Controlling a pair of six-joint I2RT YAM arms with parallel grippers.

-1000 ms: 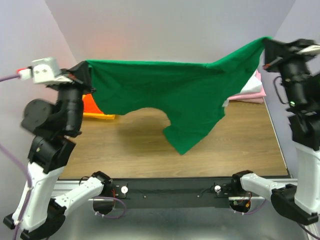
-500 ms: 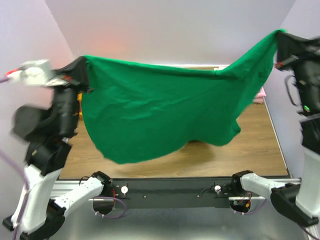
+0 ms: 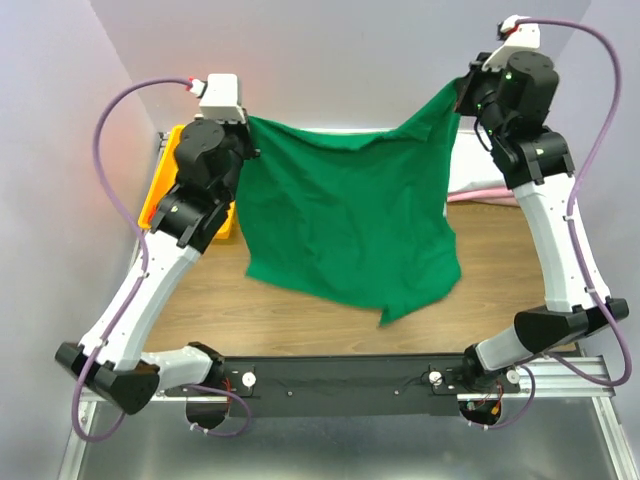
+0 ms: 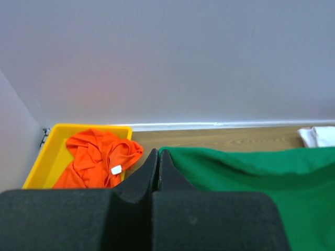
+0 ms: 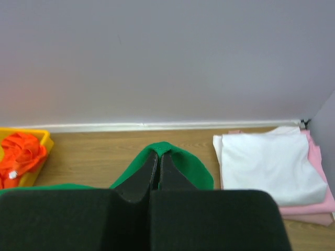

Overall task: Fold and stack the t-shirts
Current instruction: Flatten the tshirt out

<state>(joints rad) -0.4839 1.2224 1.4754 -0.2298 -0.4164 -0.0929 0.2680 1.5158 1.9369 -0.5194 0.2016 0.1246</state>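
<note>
Dark green t-shirt point(image 3: 350, 230) hangs spread above table point(image 3: 500, 270), lower hem nearest. Left tool point(image 4: 158, 157) is clamped on its left top corner, right tool point(image 5: 158, 157) on its right top corner. Far left: orange-red t-shirt point(image 4: 97, 159) crumpled in yellow tray point(image 4: 49, 151). Far right: folded white t-shirt point(image 5: 269, 159) on pink t-shirt point(image 5: 315, 204).

So there's a yellow plastic tray point(image 3: 158, 195) parked in the far left corner of the wood-grain surface point(image 3: 500, 270), right up against the plain pale wall point(image 3: 340, 60). A thin white strip point(image 4: 209, 125) runs along the back where that wall meets the surface.
</note>
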